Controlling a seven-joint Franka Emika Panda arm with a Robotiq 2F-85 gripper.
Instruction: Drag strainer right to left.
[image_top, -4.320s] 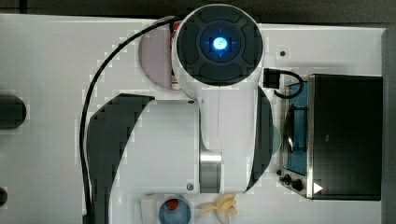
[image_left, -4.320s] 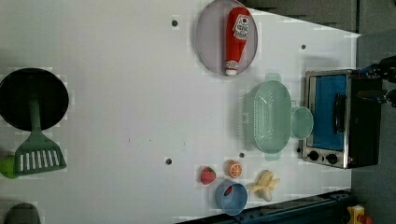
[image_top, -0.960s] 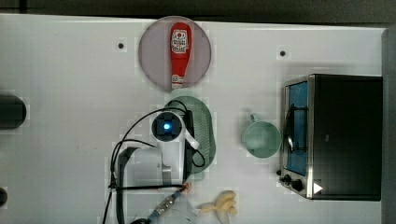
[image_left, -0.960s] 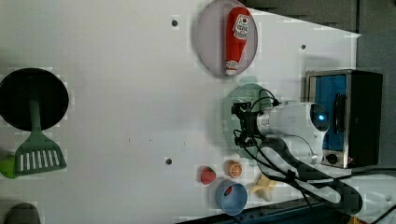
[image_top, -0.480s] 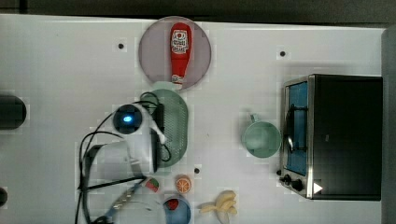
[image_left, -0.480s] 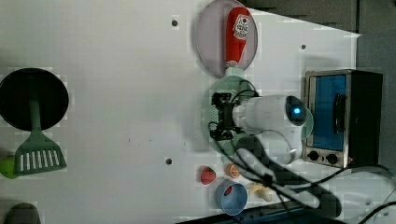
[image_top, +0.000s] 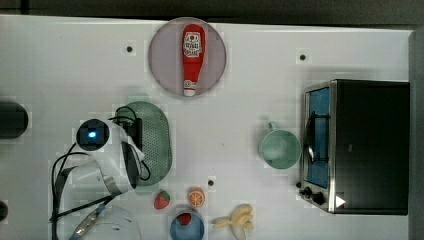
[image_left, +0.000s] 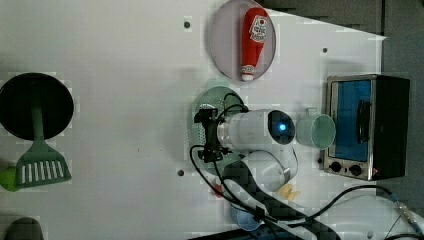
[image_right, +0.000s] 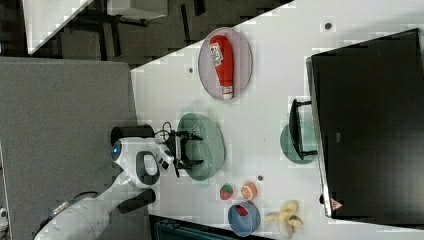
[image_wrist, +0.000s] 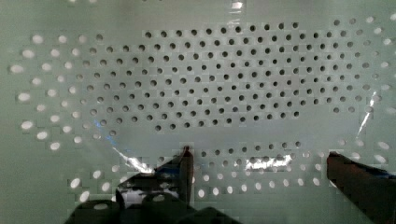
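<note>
Tool (image_right: 188, 148) spread wide, fingers down inside the strainer (image_top: 156, 140), gripping nothing; in the wrist view both dark fingertips (image_wrist: 186, 161) sit low in the perforated bowl (image_wrist: 210, 93), well apart from each other. Strainer lies on the white counter (image_top: 250, 75), toward the top view's left of centre, below the grey plate (image_top: 165, 60) with the red ketchup bottle (image_top: 191, 57) lying on it. White arm (image_top: 107, 160) covers the strainer's edge on the top view's left. Green cup (image_top: 280, 148) stands well apart on the top view's right, just beside the toaster oven (image_top: 360, 145). Strawberry (image_top: 161, 200), orange half (image_top: 196, 197), blue bowl (image_top: 186, 225) and banana (image_top: 240, 217) sit near the counter's lower edge in the top view. In the left view a black pan (image_left: 22, 105) holds a green spatula (image_left: 40, 160) far on the left view's left.
</note>
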